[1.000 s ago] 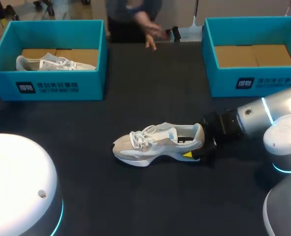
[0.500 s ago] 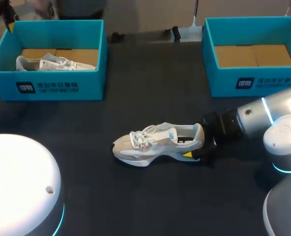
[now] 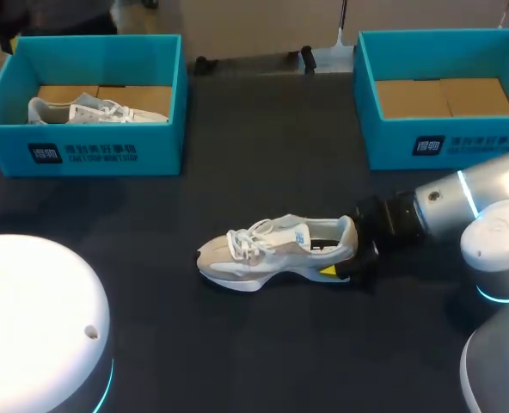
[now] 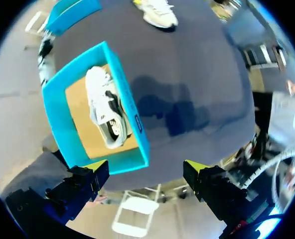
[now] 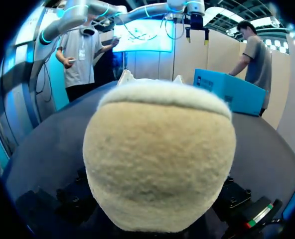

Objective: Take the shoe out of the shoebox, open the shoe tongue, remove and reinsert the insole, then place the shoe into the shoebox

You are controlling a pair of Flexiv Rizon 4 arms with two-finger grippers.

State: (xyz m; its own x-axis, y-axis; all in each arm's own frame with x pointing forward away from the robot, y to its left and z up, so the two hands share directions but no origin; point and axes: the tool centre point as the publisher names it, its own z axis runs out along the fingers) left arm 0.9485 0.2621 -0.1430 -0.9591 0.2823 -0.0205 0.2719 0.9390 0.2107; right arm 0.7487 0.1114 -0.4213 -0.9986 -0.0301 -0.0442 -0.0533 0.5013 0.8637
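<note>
- Shoeboxes: left shoebox and right shoebox, both teal and open-topped, stand at the far corners of the dark table, well apart. Brown cardboard shows inside each.
- Right arm: comes in low from the right edge and lies nearly flat toward the table's middle.
- Left arm: shows as a white dome at the near left corner in the head view, with its dark gripper partly in sight at the far left.
- Shoe: white and beige with white laces, stands upright on its sole in the middle of the table, outside both boxes, toe to the left, heel to the right.
- Boxed shoe: a second white one, lies in the left shoebox close to its front wall.
- Right gripper: sits right at the shoe's heel, which fills the right wrist view; cannot tell whether it grips.
- Left gripper: hangs high above the left shoebox, spread wide, holding nothing.
</note>
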